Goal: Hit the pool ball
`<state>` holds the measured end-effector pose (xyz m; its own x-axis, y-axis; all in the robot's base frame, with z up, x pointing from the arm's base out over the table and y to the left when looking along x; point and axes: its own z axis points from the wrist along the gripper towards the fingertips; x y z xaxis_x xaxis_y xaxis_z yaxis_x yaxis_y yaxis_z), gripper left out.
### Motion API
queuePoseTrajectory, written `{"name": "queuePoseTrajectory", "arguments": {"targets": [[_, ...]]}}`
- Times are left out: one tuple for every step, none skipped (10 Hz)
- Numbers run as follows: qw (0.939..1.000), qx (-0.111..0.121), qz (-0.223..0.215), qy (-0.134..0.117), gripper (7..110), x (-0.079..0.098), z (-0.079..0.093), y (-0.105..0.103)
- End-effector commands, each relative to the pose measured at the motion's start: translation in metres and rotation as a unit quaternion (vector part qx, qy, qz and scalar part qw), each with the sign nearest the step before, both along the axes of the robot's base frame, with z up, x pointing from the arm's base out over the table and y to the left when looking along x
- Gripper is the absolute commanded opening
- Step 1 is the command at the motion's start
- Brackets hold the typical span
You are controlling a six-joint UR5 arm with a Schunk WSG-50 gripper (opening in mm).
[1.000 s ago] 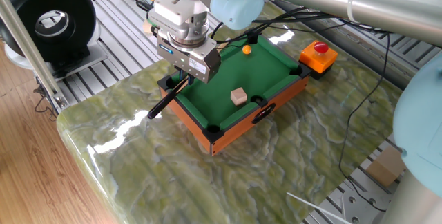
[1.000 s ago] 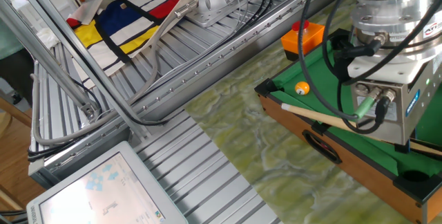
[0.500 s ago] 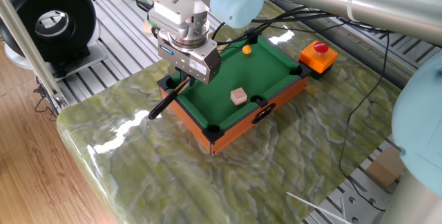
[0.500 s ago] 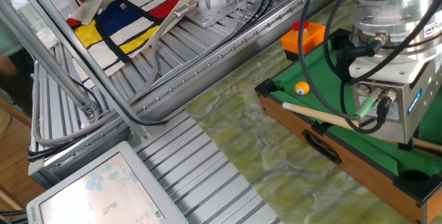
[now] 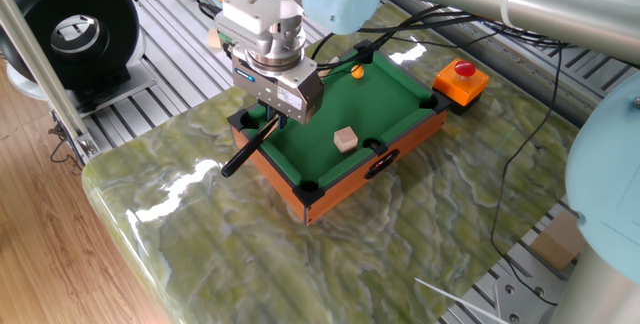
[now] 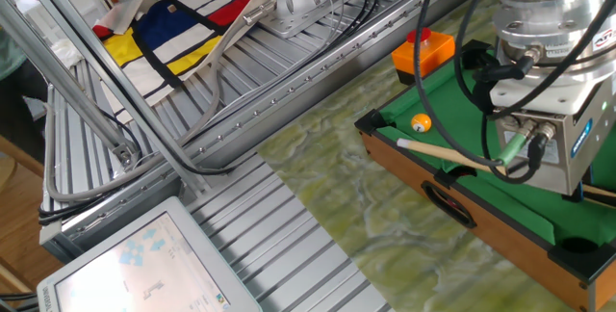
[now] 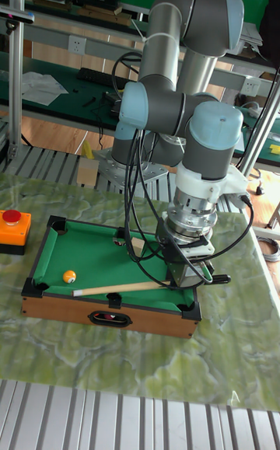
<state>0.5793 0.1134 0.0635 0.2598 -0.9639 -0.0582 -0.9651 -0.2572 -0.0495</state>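
Note:
The pool ball (image 5: 357,71) is a tiny orange-yellow sphere on the green felt of a small pool table (image 5: 333,190), near its far end. My gripper (image 5: 276,115) hangs over the table's near-left end, shut on a wooden cue stick (image 7: 124,288). The cue lies low along the felt. Its pale tip (image 6: 400,143) sits a short gap from the pool ball (image 6: 421,122) and does not touch it. In the tall view the tip lies just in front of the ball (image 7: 69,277), and the gripper (image 7: 185,282) stands at the table's right end. The fingers are mostly hidden by the gripper body.
A tan wooden cube (image 5: 346,139) rests on the felt near a side pocket. A red button on an orange box (image 5: 461,76) stands just beyond the table's far corner. The cue's black butt (image 5: 245,150) sticks out past the table's rim. Cables hang beside the wrist.
My gripper has shifted a little sideways across the table, carrying the cue with it. The tip now lies closer to the ball, which has not moved.

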Motion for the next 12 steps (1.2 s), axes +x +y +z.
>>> {"name": "queuePoseTrajectory", "arguments": {"targets": [[0.9999, 0.007, -0.01, 0.007, 22, -0.003, 0.001, 0.002], [0.9996, 0.001, -0.02, 0.02, 22, -0.009, 0.001, -0.001], [0.9992, 0.005, -0.029, 0.027, 22, -0.012, 0.001, 0.001], [0.9992, 0.004, -0.03, 0.026, 22, -0.011, 0.001, 0.0], [0.9993, 0.004, -0.03, 0.024, 22, -0.01, 0.001, 0.0], [0.9993, 0.004, -0.03, 0.02, 22, -0.009, 0.001, 0.0], [0.9993, 0.005, -0.031, 0.02, 7, -0.008, 0.001, 0.001], [0.9993, 0.006, -0.032, 0.019, 7, -0.008, 0.001, 0.001], [0.9993, 0.004, -0.032, 0.018, 7, -0.007, 0.001, 0.0], [0.9994, 0.003, -0.032, 0.015, 7, -0.006, 0.002, 0.0], [0.9995, -0.003, -0.028, 0.013, 7, -0.005, 0.001, -0.003], [0.9998, -0.008, -0.015, 0.005, 7, 0.0, 0.002, -0.005]]}}
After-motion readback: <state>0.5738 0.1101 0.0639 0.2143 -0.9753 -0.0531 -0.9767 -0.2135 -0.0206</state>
